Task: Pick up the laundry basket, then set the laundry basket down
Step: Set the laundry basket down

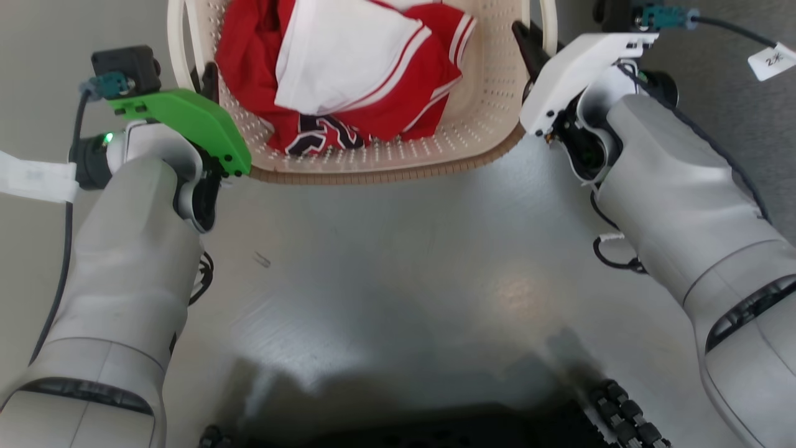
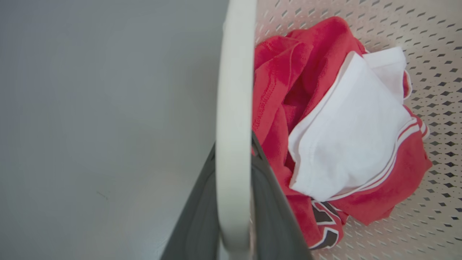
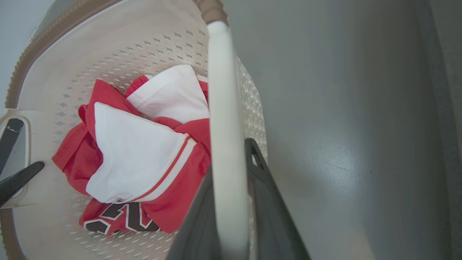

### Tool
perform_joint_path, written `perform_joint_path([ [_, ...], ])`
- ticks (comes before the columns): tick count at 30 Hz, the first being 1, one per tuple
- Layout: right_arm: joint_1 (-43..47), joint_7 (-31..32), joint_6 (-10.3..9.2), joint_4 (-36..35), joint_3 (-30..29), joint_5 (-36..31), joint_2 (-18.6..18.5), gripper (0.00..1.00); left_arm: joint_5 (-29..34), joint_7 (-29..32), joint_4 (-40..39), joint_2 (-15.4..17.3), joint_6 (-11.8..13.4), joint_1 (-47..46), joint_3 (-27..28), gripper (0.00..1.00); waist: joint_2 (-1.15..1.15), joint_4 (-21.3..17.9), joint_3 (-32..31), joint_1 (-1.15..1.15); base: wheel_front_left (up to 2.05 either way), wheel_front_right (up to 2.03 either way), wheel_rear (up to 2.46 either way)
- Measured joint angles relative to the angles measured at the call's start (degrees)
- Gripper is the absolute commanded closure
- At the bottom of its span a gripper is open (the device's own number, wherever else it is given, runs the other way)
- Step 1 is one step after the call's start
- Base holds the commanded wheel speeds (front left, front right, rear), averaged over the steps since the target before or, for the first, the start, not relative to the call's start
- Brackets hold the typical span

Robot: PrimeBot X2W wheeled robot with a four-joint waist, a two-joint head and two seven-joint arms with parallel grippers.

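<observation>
I hold the laundry basket (image 1: 373,175) at twelve o'clock in the head view. My left gripper (image 2: 234,144) has its fingers pinched on the left handle (image 2: 234,72) at nine, and my right gripper (image 3: 229,159) on the right handle (image 3: 222,90) at three, which should keep it level. Crumpled red-and-white clothes (image 1: 348,68) lie inside; I cannot tell if it clears the floor (image 1: 398,280).

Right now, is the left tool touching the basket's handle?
Touching. The left wrist view shows the white handle running between the two dark fingers of the left tool, both lying against its sides.
</observation>
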Motion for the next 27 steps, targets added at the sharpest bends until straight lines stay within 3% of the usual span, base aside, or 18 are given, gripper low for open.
perform_joint_path([
  [27,-7.3,-4.3,0.54,1.5,-0.4,-0.8,0.0,1.0,0.6,-4.5,1.6,-0.3,0.6,-7.7,0.3,1.0,0.0,1.4,10.4,-0.01,0.0,0.0,0.0],
])
